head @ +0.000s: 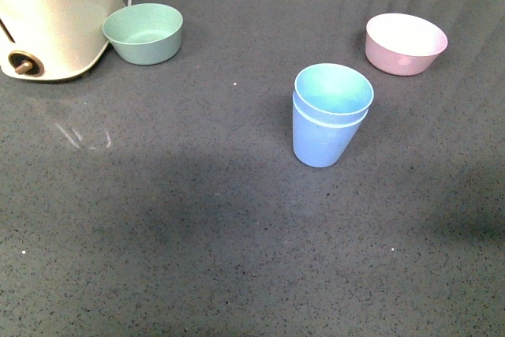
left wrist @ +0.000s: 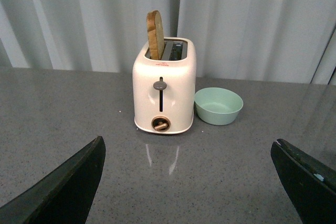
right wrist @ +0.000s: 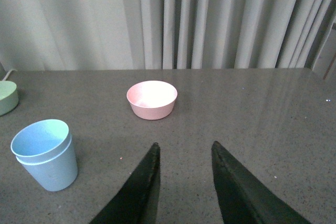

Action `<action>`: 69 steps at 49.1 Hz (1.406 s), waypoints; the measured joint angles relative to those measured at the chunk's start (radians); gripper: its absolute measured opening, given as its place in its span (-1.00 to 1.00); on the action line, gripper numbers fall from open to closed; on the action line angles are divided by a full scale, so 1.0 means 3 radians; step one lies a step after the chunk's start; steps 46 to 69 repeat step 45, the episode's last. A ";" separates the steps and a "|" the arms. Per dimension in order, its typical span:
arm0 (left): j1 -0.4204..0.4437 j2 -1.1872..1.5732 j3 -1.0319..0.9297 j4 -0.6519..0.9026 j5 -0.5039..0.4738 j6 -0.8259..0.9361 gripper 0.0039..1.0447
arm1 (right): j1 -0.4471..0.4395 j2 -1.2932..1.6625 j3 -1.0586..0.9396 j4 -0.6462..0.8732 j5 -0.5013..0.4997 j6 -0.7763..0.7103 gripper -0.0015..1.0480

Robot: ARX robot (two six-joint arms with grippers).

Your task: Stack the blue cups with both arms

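Where the grey table (head: pixel 197 234) spreads out in the front view, the two blue cups (head: pixel 330 116) stand upright just right of centre, one nested inside the other, matte light blue outside and paler aqua within. The left gripper (left wrist: pixel 189 182) has its fingers spread wide and holds nothing; the right gripper (right wrist: pixel 184 182) has a narrow gap between its fingers, also bare. One mint-green bowl (head: pixel 144 32) sits at ten o'clock beside one cream toaster (head: pixel 47 13); one pink bowl (head: pixel 405 43) sits at two o'clock.
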 joint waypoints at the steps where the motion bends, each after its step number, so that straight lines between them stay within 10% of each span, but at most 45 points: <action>1: 0.0000 0.0000 0.0000 0.0000 0.0001 0.0000 0.83 | 0.0000 0.0000 0.0000 0.0000 0.0000 0.0000 -0.34; 16: 0.0000 0.0000 0.0000 0.0000 0.0000 0.0000 0.83 | 0.0000 -0.0001 0.0000 0.0000 0.0000 0.0003 0.85; 69: 0.0000 0.0000 0.0000 0.0000 0.0000 0.0000 0.83 | 0.0000 -0.0001 0.0000 0.0000 0.0000 0.0003 0.83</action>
